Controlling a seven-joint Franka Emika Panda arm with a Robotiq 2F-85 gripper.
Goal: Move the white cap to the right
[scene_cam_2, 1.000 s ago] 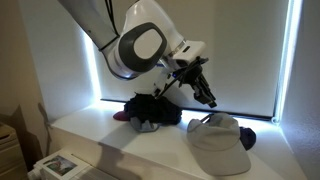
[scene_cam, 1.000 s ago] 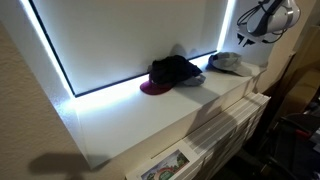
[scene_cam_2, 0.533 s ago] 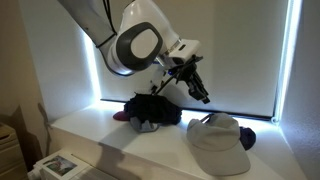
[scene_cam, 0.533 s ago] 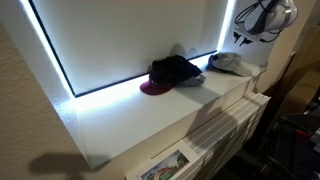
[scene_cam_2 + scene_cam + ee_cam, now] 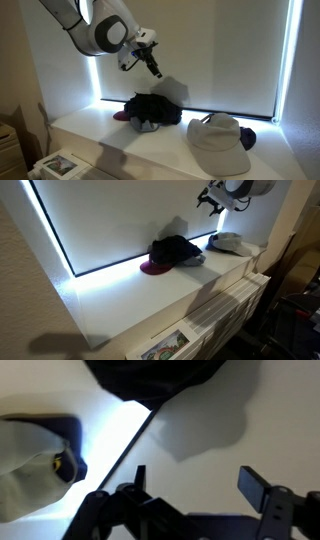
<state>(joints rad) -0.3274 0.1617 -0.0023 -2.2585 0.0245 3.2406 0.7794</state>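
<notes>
1. The white cap [image 5: 220, 140] lies flat near one end of the counter [image 5: 100, 135], close to the black cap [image 5: 150, 110], with the navy cap touching it.
2. The claw [image 5: 153, 68] hangs high above the black cap. The wrist view shows its jaws spread wide and empty.
3. Judging from this, the move looks finished, and only pulling the arm clear seems left.
4. Compared with a second ago, the claw has risen and swung away from the white cap, which has not shifted.

Three caps lie on the one worktop [image 5: 105, 135]: one white cap [image 5: 218, 135], one black cap [image 5: 152, 108] with a maroon brim, one small navy cap [image 5: 247, 139] at the white one's three o'clock. One arm [image 5: 70, 15], one hand [image 5: 153, 70].
</notes>
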